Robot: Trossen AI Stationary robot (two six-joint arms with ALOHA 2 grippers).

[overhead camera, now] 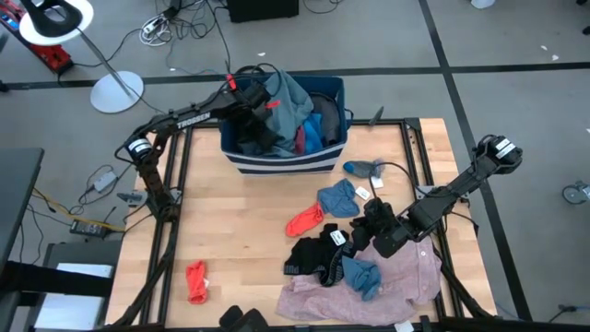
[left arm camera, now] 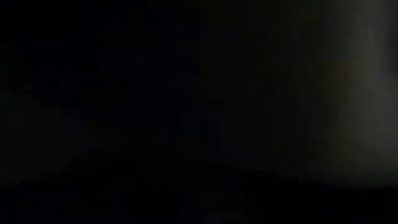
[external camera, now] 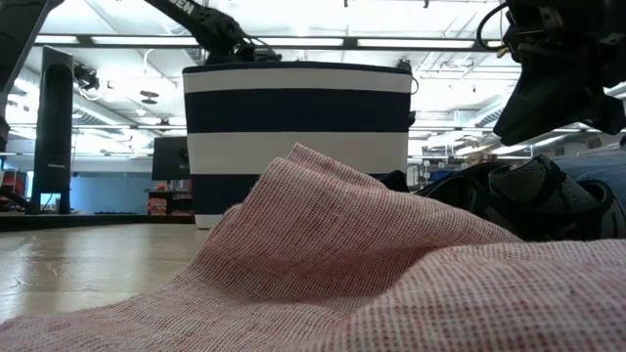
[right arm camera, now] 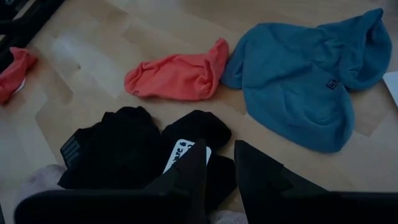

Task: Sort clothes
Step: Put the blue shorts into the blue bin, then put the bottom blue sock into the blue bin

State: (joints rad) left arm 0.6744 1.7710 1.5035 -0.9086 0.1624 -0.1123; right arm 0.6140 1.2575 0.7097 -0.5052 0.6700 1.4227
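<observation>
**Two arms sorting clothes on a wooden table**

At far left on the table (overhead camera: 240, 231) lies a small red piece (overhead camera: 195, 280), well apart from the rest. The left arm reaches over the striped bin (overhead camera: 281, 164) at the table's back edge; the left gripper (overhead camera: 251, 103) sits down among the clothes in the bin, and whether its fingers are open or closed cannot be told, since its wrist view is black. A teal-grey garment (overhead camera: 293, 100) is heaped in the bin over dark and blue fabric.

Right of centre, loose clothes lie near one another: a coral sock (right arm camera: 177, 76), a blue piece (right arm camera: 305, 81) touching it, and a black garment (right arm camera: 134, 149) with a white tag. A pink shirt (overhead camera: 369, 286) spreads along the front edge, with a smaller blue piece (overhead camera: 361, 275) on it.

The right gripper (right arm camera: 219, 165) hovers just above the black garment, its fingers slightly apart and holding nothing. A grey-blue piece (overhead camera: 364, 168) lies beside the bin.
</observation>
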